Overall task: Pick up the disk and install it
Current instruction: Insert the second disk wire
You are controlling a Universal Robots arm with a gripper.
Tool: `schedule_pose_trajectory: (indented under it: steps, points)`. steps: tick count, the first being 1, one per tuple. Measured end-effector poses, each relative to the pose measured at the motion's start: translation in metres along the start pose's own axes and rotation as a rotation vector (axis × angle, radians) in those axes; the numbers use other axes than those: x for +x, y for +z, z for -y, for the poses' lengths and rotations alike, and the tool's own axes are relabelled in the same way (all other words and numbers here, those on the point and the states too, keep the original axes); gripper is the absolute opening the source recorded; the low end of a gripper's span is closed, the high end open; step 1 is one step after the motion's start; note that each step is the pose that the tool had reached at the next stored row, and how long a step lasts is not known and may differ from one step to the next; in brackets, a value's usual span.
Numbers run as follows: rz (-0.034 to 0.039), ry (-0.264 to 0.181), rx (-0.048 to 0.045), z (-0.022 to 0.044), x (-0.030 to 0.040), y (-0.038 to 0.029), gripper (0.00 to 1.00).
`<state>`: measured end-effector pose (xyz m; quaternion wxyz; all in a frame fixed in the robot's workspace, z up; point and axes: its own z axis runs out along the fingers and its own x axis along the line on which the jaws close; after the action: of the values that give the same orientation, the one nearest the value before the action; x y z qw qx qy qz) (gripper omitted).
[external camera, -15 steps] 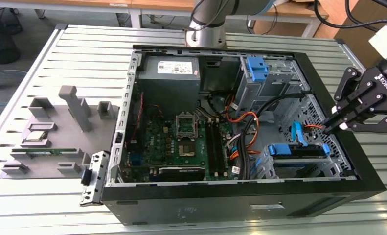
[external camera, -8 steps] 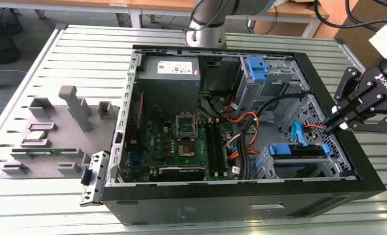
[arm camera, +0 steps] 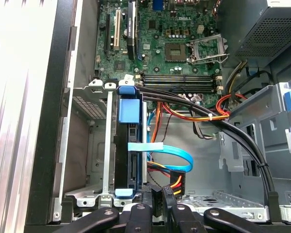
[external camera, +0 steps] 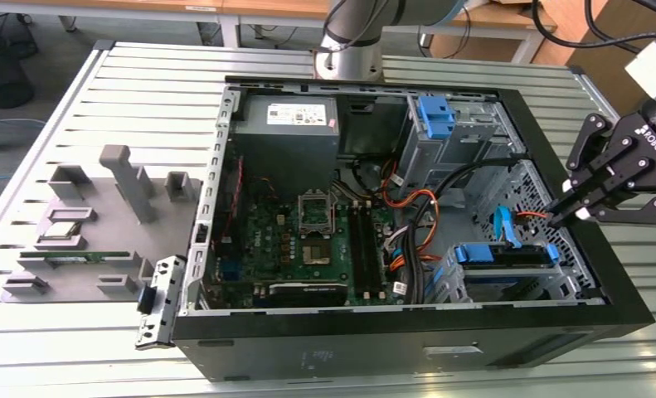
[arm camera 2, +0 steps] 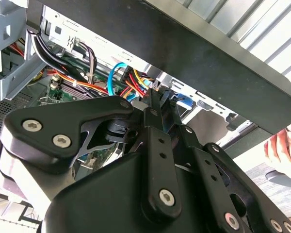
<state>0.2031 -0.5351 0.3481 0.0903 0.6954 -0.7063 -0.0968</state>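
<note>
The disk (arm camera: 130, 145) sits edge-on in the drive cage (arm camera: 99, 145) at the case's front corner. Blue rails frame its dark side, and its label is hidden. In the exterior view the disk (external camera: 505, 254) lies low in the case towards that view's right. My gripper (external camera: 556, 217) hangs just above and to the right of it, over the case's side wall. Its fingers are slightly open with nothing between them, and in the first wrist view my gripper (arm camera: 161, 195) sits close to the disk's connector end. A blue data cable (arm camera: 177, 156) and a power plug (arm camera: 176, 183) lie beside it.
The open black tower case (external camera: 626, 315) holds a motherboard (external camera: 305, 236), a grey power supply (external camera: 289, 120) and a cable bundle (external camera: 439, 207). A second blue bracket (external camera: 435, 112) sits in the upper bay. A grey parts fixture (external camera: 89, 228) lies on the exterior view's left. A person's hand (arm camera 2: 281, 145) shows outside the case.
</note>
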Motion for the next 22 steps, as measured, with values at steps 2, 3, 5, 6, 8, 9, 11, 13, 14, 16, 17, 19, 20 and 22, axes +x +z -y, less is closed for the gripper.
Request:
schedule_pose_trajectory:
  steps: [2, 3, 5, 6, 8, 9, 11, 13, 14, 16, 17, 19, 20, 22]
  points:
    - [-0.0003, 0.000, 0.0000, 0.0000, 0.0000, 0.0000, 0.24]
    - [-0.0005, 0.000, 0.0000, 0.0000, 0.0000, 0.0000, 0.24]
    - [-0.0008, 0.000, 0.0000, 0.0000, 0.0000, 0.0000, 0.24]
    - [-0.0009, 0.000, 0.0000, 0.0000, 0.0000, 0.0000, 0.24]
    - [-0.0012, 0.000, 0.0000, 0.0000, 0.0000, 0.0000, 0.22]
    - [-0.0013, 0.000, 0.0000, 0.0000, 0.0000, 0.0000, 0.16]
    - [-0.0017, 0.000, 0.0000, 0.0000, 0.0000, 0.0000, 0.10]
    - [-0.0019, 0.000, 0.0000, 0.0000, 0.0000, 0.0000, 0.10]
    - [-0.0020, 0.001, 0.0000, 0.0000, 0.0000, 0.0000, 0.10]
    - [-0.0023, 0.001, 0.0000, 0.0000, 0.0000, 0.0000, 0.10]
    - [-0.0025, 0.001, 0.0000, 0.0000, 0.0000, 0.0000, 0.10]
    - [-0.0028, 0.001, 0.0001, 0.0000, 0.0000, 0.0000, 0.10]
    - [-0.0029, 0.001, 0.0000, 0.0000, 0.0000, 0.0000, 0.10]
    - [-0.0032, 0.001, 0.0001, 0.0000, 0.0000, 0.0000, 0.11]
